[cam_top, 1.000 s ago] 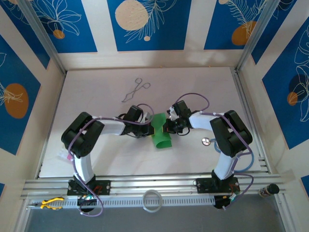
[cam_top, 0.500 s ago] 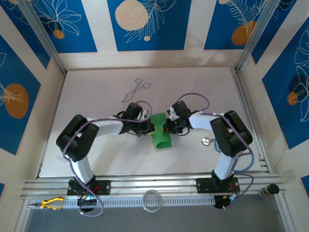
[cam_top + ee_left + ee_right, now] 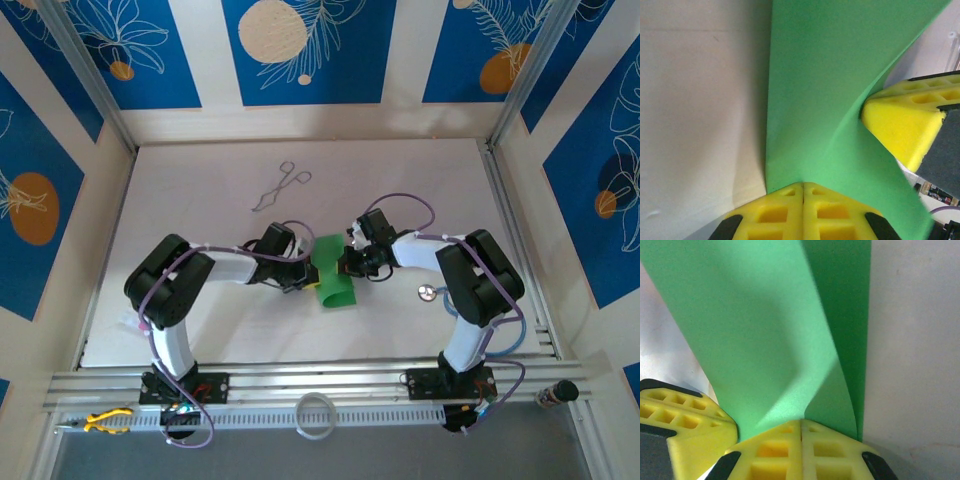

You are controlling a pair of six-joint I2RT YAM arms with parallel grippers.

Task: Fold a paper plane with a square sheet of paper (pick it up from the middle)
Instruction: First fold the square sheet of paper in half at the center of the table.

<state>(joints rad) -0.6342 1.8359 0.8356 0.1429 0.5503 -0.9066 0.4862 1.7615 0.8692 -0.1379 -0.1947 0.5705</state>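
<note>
The square sheet of paper (image 3: 333, 274) is bright green and curls between my two grippers at the middle of the table. My left gripper (image 3: 309, 277) is shut at its left edge; in the left wrist view the paper (image 3: 825, 90) runs down into the closed yellow fingertips (image 3: 790, 197). My right gripper (image 3: 346, 262) is shut at its right edge, and in the right wrist view the bent paper (image 3: 765, 325) narrows into the closed fingertips (image 3: 815, 437). Each wrist view also shows the other gripper's yellow finger close by. No pointed plane shape shows.
Thin metal forceps (image 3: 281, 187) lie at the back left of the white table (image 3: 200, 180). A small round metal item (image 3: 427, 292) sits beside the right arm. A white ring (image 3: 316, 415) and yellow-handled pliers (image 3: 105, 421) rest on the front rail.
The left arm's elbow dropped outward and came back, and its gripper slid a little nearer along the paper's left edge. The right arm and the paper hardly moved.
</note>
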